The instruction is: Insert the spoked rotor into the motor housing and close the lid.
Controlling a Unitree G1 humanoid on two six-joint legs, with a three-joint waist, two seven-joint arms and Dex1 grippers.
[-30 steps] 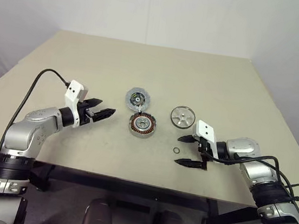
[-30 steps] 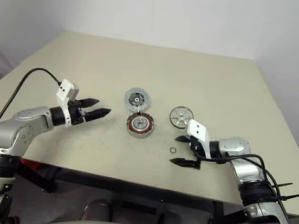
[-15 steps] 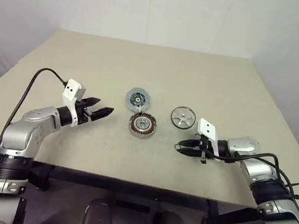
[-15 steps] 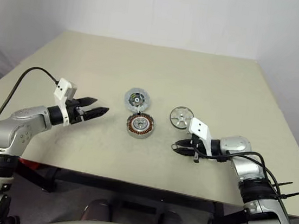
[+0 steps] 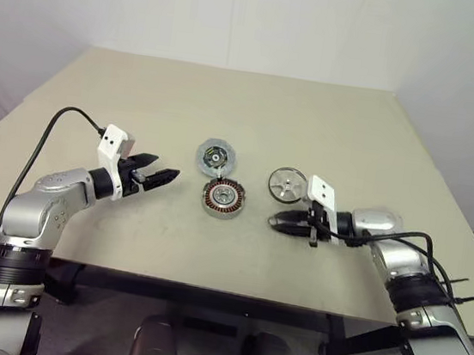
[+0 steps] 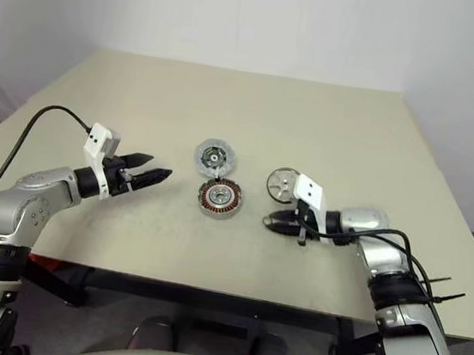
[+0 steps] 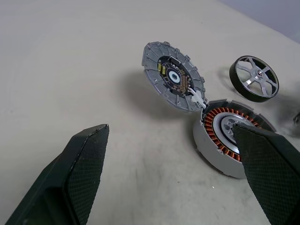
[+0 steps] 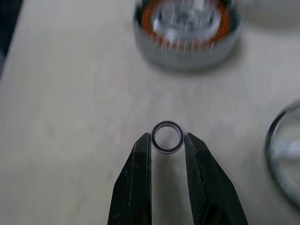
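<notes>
Head views: motor housing (image 5: pixel 225 197) mid-desk (image 5: pixel 330 120), lid (image 5: pixel 215 155) just behind it, touching, dark face up. Spoked rotor (image 5: pixel 289 184) to its right, untouched.

L wrist view: left hand (image 7: pixel 173 173) spread wide, empty, aimed at housing.

R wrist view: right hand (image 8: pixel 167 145) pinching small black ring (image 8: pixel 167 137), clear of desk. Judgement: keep ring level, centre over housing hub, lower gently.

Right gripper (image 8: pixel 167 137) pinches small black ring (image 8: pixel 167 137) near motor housing (image 8: pixel 187 33)
</notes>
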